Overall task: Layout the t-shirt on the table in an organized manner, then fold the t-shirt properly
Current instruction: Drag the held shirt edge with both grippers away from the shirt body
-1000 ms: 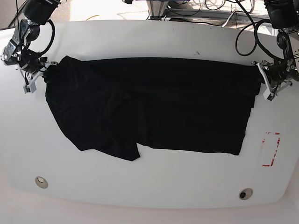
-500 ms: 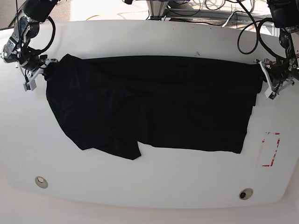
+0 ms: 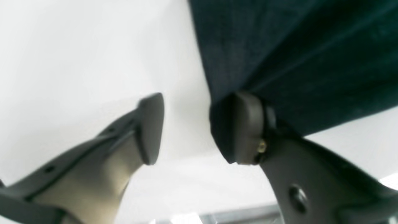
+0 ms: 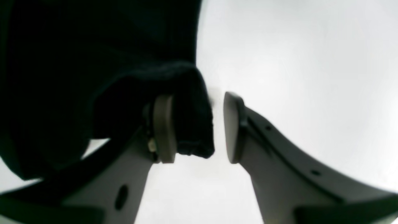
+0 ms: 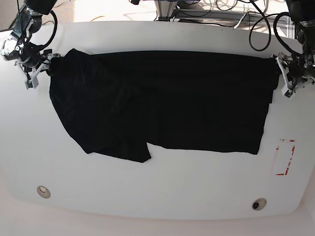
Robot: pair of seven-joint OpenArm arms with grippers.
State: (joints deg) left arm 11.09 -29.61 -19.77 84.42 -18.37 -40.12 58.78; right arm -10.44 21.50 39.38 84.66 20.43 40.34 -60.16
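T-shirt (image 5: 162,101) cloth is at the fingers of both grippers. The left gripper (image 3: 191,127) has its two fingers apart, with white table showing in the gap; a dark hem corner lies against the inner face of one pad (image 3: 245,130), and the other pad (image 3: 150,127) is bare. The right gripper (image 4: 194,127) also has its fingers apart; a thick rolled fold of cloth lies on the inner side of one pad (image 4: 163,129), and a narrow gap separates it from the other pad (image 4: 231,127). The pads are flat, rounded and matte grey, on curved grey arms with small holes.

Outward from the fingers, the shirt is black, soft and plain, with fine weave and some creases. It is spread wide between the two grippers, its top edge nearly straight, its lower edge uneven with a flap hanging lower on the right gripper's side.

The table (image 5: 162,196) is glossy white with rounded corners. It has two small round holes (image 5: 43,191) near the front edge and a red tape mark (image 5: 284,157) below the left gripper. Black cables (image 5: 261,29) lie behind the table.
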